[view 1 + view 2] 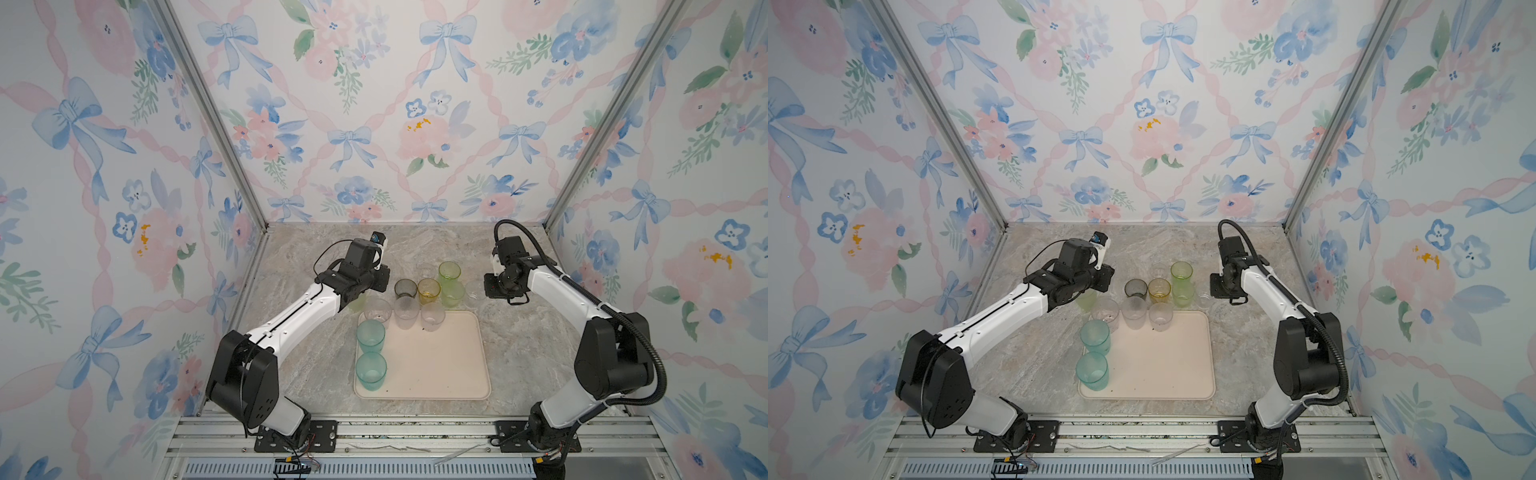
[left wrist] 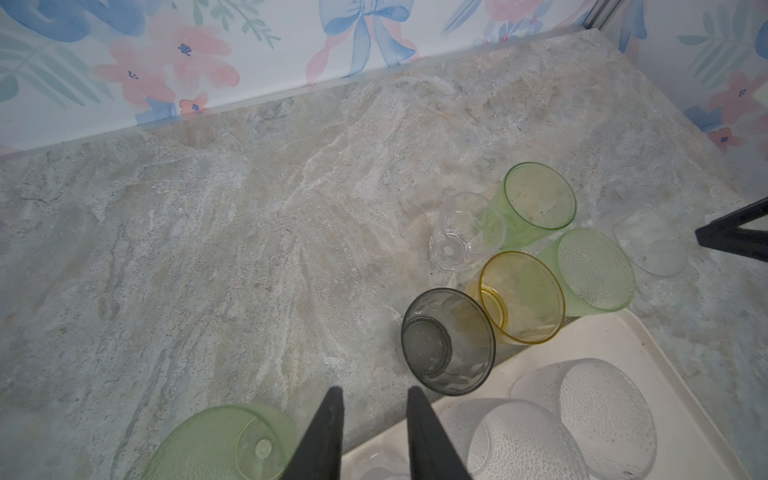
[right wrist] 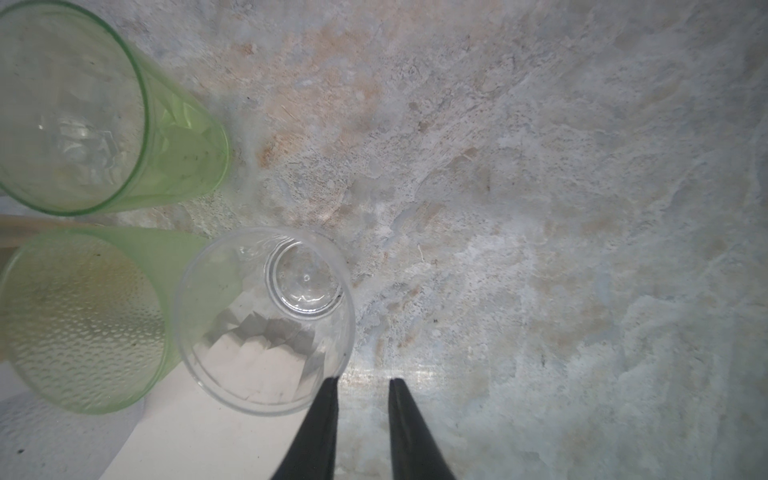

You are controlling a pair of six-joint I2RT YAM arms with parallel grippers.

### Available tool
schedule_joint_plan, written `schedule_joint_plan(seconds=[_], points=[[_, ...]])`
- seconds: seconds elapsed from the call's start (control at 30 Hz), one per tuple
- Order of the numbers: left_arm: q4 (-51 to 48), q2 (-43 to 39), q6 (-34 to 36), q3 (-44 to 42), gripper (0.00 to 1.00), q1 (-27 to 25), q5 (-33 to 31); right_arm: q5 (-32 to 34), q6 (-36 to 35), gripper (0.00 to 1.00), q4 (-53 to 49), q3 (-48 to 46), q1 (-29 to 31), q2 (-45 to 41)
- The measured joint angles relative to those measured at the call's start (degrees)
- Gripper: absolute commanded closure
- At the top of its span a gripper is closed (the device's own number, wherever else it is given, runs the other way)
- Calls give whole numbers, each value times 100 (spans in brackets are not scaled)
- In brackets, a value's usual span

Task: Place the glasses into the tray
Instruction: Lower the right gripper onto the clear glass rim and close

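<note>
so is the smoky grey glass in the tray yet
Out: the smoky grey glass stands on the marble, beyond the tray rim.

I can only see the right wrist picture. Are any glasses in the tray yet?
Observer: Yes. In both top views, two teal glasses stand along the left edge of the tray.
Operator: What's the other arm doing?
Observer: The left pincer is open and empty. It is beside a green glass that stands outside the tray.
Operator: Are there colours I can't see?
Observer: A smoky grey glass and an amber glass stand just past the tray's far edge.
</note>
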Motion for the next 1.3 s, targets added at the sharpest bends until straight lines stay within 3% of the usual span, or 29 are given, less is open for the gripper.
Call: schedule_joint_plan(seconds=[0.8,1.3], points=[[0,2,0,-44,71,133,2,-190,2,85,177,345,-17,817],[0,26,0,-44,71,208,4,-190,2,98,192,413,-68,927]])
